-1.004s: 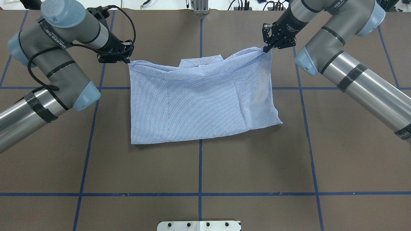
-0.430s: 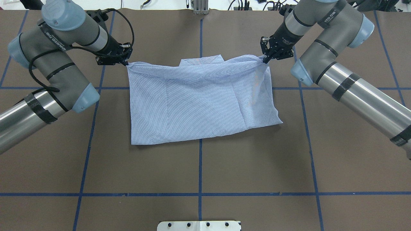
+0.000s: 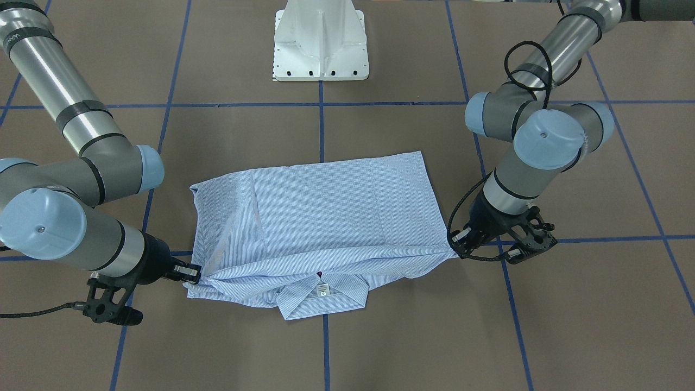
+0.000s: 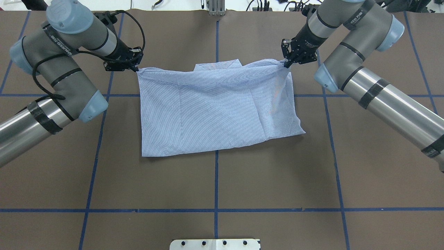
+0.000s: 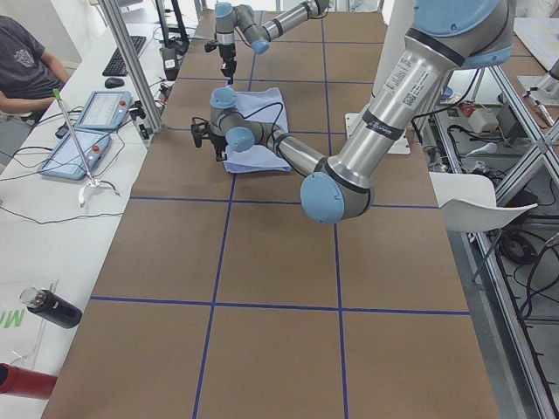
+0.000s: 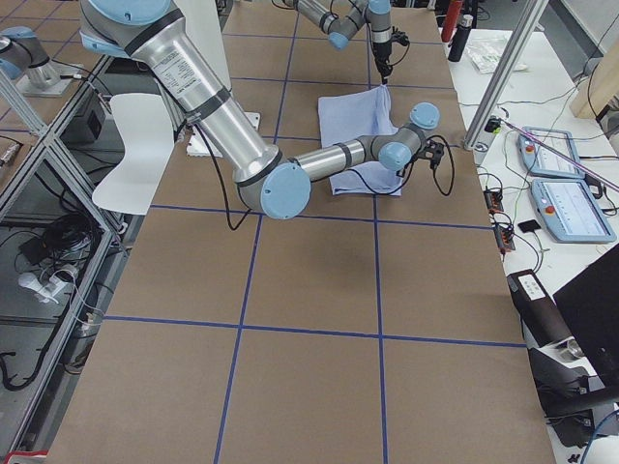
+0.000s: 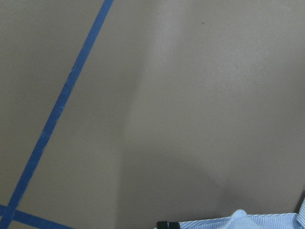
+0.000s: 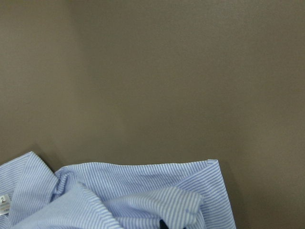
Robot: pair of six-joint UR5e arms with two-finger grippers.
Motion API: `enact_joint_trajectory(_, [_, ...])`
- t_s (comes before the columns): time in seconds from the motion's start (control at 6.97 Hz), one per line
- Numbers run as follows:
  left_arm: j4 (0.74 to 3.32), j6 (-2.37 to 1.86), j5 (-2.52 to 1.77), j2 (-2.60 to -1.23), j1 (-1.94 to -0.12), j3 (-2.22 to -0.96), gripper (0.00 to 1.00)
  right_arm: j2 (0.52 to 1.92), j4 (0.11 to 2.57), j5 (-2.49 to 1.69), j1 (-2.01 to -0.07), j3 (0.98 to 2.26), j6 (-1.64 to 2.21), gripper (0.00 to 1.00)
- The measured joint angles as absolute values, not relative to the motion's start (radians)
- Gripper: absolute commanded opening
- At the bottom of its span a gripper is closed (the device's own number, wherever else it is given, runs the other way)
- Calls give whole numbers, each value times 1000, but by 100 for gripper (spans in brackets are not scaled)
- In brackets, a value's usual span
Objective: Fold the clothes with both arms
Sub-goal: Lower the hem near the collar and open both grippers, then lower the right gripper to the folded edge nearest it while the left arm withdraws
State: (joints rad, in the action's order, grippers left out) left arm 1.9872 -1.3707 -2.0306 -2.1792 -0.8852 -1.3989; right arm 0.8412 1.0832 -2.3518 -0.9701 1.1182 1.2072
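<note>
Shirt: the light blue striped shirt (image 4: 215, 111) is lying folded on the brown table (image 4: 215, 184), in the half away from the robot's white base (image 3: 321, 41). Its far edge is stretching between the two hands.
Left hand: the left hand (image 4: 136, 68) is pinching the shirt's far left corner, with its fingers closed tight on the cloth.
Right hand: the right hand (image 4: 286, 63) is gripping the far right corner. It is closed on the fabric too, and the cloth is bunching to a point there.
Collar: the collar (image 3: 323, 298) is sticking out from under the held edge and resting on the table, with its small white label (image 3: 322, 290) facing up.
Near edge: it is lying flat — its right corner is jutting out a little.
Tape: a blue tape line (image 4: 216, 187) is running under the shirt's middle.
</note>
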Motion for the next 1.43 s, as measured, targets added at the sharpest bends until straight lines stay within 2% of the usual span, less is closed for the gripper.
enact_joint_trajectory(0.57, [1973,-1363,-2032,-2173,-894,-1429,100,846,1086,-2347,-995,1136,1213,99])
enact_joint_trajectory(0.72, [1948,-1358,-2032,-2151,-901,-1477,100,875,1085,-2363,-998,1179,1219,99])
enact_joint_trajectory(1.15, [1752,-1337,-2034,-2106,-906,-1698,100,1064,1094,-2355,-913,1436,1307,99])
enact_joint_trajectory(1.43, [1696,-1337,-2034,-2104,-905,-1757,100,1171,1096,-2285,-820,1533,1334,98])
